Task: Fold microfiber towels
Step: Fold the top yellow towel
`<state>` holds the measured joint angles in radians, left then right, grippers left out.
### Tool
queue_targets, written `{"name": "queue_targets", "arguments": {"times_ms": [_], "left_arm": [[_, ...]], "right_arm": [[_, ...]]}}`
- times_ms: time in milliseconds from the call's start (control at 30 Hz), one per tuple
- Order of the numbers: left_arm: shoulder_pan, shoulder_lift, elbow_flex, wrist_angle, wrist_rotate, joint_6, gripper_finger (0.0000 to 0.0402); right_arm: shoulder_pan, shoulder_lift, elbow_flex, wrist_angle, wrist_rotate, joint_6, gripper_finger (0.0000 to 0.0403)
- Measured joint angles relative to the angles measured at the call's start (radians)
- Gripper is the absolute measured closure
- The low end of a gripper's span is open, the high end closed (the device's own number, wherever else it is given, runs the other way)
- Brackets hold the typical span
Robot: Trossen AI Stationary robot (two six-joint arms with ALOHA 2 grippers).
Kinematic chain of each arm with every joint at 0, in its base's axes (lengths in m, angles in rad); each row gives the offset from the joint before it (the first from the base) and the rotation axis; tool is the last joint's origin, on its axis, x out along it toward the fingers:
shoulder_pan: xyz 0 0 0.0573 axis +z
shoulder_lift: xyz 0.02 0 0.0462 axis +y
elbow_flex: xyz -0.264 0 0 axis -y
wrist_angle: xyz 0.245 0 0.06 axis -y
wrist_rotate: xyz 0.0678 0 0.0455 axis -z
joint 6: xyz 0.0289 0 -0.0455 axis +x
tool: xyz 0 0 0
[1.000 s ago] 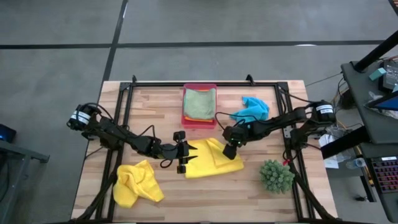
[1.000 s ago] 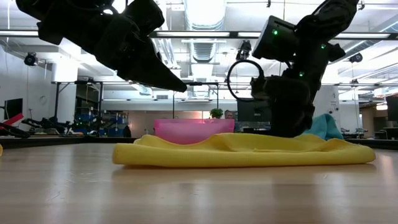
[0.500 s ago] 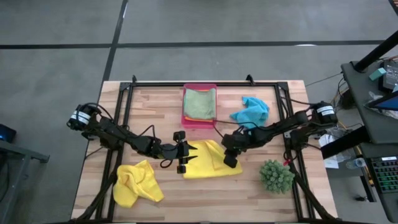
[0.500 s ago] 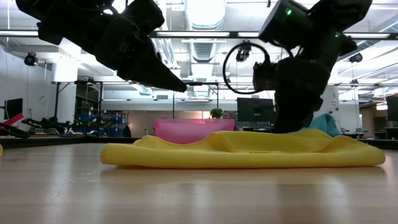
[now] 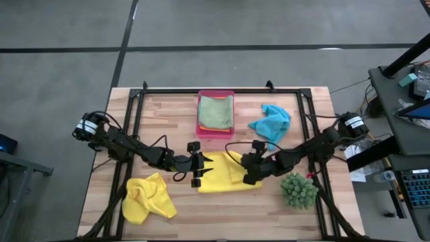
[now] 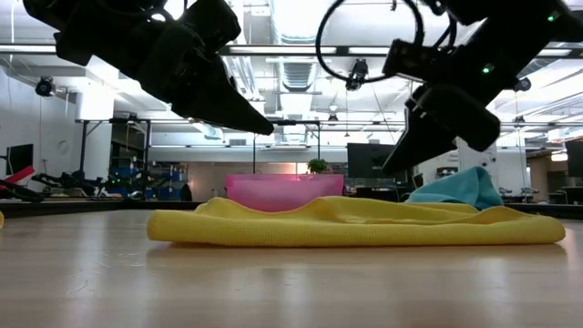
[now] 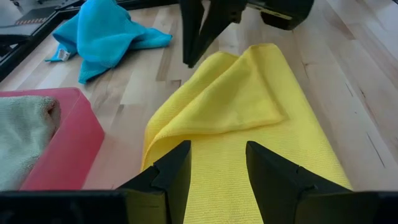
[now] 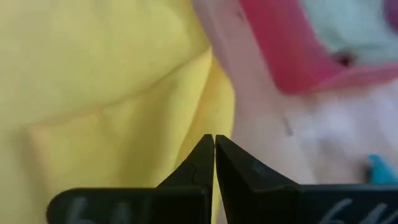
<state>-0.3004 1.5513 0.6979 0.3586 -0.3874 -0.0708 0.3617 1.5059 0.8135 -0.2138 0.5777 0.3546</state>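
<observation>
Lying near the middle of the wooden table (image 5: 161, 114) is a folded yellow towel (image 5: 225, 176), one flap doubled over its right half. The right gripper (image 5: 246, 179) hangs just above that towel's 3 o'clock side with its fingers (image 8: 202, 163) pressed together and nothing between them; the low view shows it clear of the cloth. From the towel's 9 o'clock side the left gripper (image 5: 196, 173) points at it, its fingers (image 7: 175, 169) parted and holding nothing, their tips just over the towel's near edge.

At 12 o'clock from the yellow towel sits a pink tray (image 5: 201, 128) with a light green towel (image 5: 216, 111) folded on top; an orange layer (image 5: 213, 131) shows under it at the tray's near end. Toward 1 o'clock a turquoise towel (image 5: 271, 119) lies crumpled on the bare wood. Near 8 o'clock, close to the table's front left corner, a second yellow towel (image 5: 148, 197) lies bunched up. A spiky green plant (image 5: 298, 189) stands at about 4 o'clock, just beside the right arm.
</observation>
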Motion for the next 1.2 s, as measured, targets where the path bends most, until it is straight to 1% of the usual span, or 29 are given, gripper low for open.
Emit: {"name": "queue_targets", "arguments": {"times_ms": [100,167,300,467,533,667,733,767,833,967,1067,1200], "left_arm": [[0.000,0.000,0.000,0.000,-0.009,0.000,0.0263],[0.000,0.000,0.000,0.000,-0.014,0.000,0.0263],[0.000,0.000,0.000,0.000,-0.014,0.000,0.0263],[0.000,0.000,0.000,0.001,-0.012,-0.002,0.0263],[0.000,0.000,0.000,0.003,0.003,-0.031,0.0263],[0.000,0.058,-0.001,0.031,0.020,-0.088,0.0263],[-0.001,0.120,0.012,0.085,0.042,-0.096,0.0263],[-0.001,0.150,0.019,0.099,0.044,-0.103,0.0263],[-0.001,0.216,0.047,0.103,0.052,-0.115,0.0263],[0.001,0.299,0.081,0.102,0.108,-0.142,0.0263],[0.007,0.312,0.084,0.079,0.147,-0.190,0.0263],[0.009,0.286,0.087,-0.063,0.165,-0.259,0.0263]], "right_arm": [[0.013,0.000,0.000,0.008,-0.009,-0.021,0.0394],[0.009,0.000,0.000,0.008,-0.026,0.027,0.0394],[-0.036,0.000,-0.012,0.010,-0.107,0.102,0.0394],[-0.055,0.006,-0.044,0.012,-0.115,0.149,0.0394],[-0.055,0.019,-0.045,0.018,-0.117,0.158,0.0394],[-0.055,0.074,-0.046,0.082,-0.184,0.159,0.0394],[-0.054,0.107,-0.046,0.130,-0.221,0.159,0.0394],[-0.054,0.124,-0.045,0.158,-0.235,0.156,0.0394],[-0.055,0.145,-0.037,0.224,-0.295,0.142,0.0394],[-0.055,0.148,-0.026,0.227,-0.328,0.124,0.0394],[-0.055,0.120,-0.027,0.202,-0.358,0.114,0.0394],[-0.056,0.061,-0.022,0.146,-0.399,0.106,0.0387]]}}
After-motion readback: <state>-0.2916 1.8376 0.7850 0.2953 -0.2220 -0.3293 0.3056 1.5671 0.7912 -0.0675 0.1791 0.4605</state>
